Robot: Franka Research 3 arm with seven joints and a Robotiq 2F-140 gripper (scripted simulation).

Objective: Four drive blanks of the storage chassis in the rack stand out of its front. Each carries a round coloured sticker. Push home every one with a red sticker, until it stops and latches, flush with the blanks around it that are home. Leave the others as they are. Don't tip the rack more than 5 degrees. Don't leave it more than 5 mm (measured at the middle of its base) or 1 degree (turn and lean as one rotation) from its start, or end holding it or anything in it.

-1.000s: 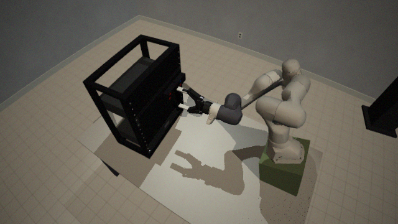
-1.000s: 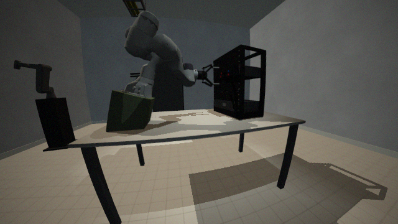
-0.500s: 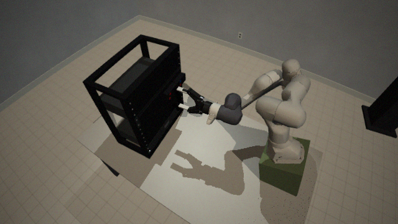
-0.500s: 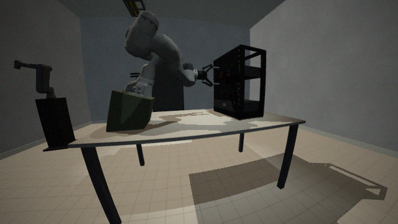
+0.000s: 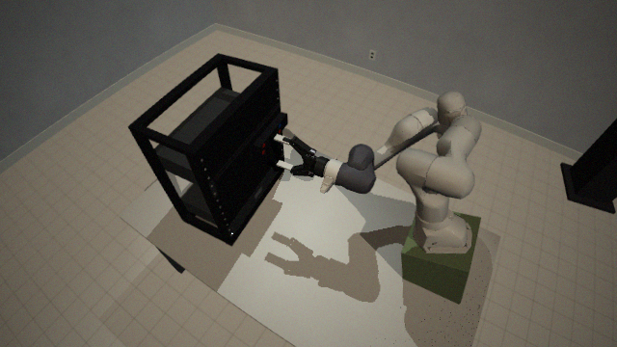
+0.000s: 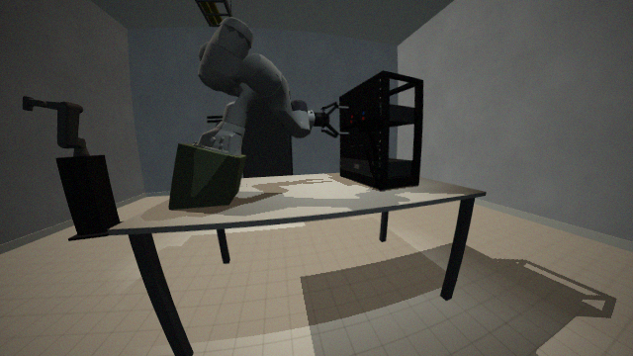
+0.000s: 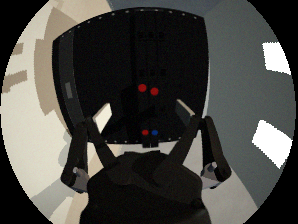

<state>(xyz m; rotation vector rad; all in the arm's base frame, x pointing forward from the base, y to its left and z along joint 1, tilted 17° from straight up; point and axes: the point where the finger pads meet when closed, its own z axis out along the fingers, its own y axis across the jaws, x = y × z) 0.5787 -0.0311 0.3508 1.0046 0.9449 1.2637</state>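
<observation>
The black open-frame rack [image 5: 212,145] stands on the table, its dark front facing my arm; it also shows in the exterior view [image 6: 381,131]. In the wrist view the chassis front [image 7: 136,76] fills the middle, with two red stickers [image 7: 148,88] side by side, and lower down a red sticker [image 7: 145,132] next to a blue sticker [image 7: 154,132]. My gripper [image 5: 279,152] is open and empty, its two light fingertips right at the rack front, one above the other, straddling the sticker area. I cannot tell whether the fingers touch the front. How far each blank stands out is too dark to tell.
The arm's green base block [image 5: 441,262] sits at the table's right. A black stand [image 6: 86,193] with a second small arm is at the table's far-left edge in the exterior view. The table edge runs close behind the rack.
</observation>
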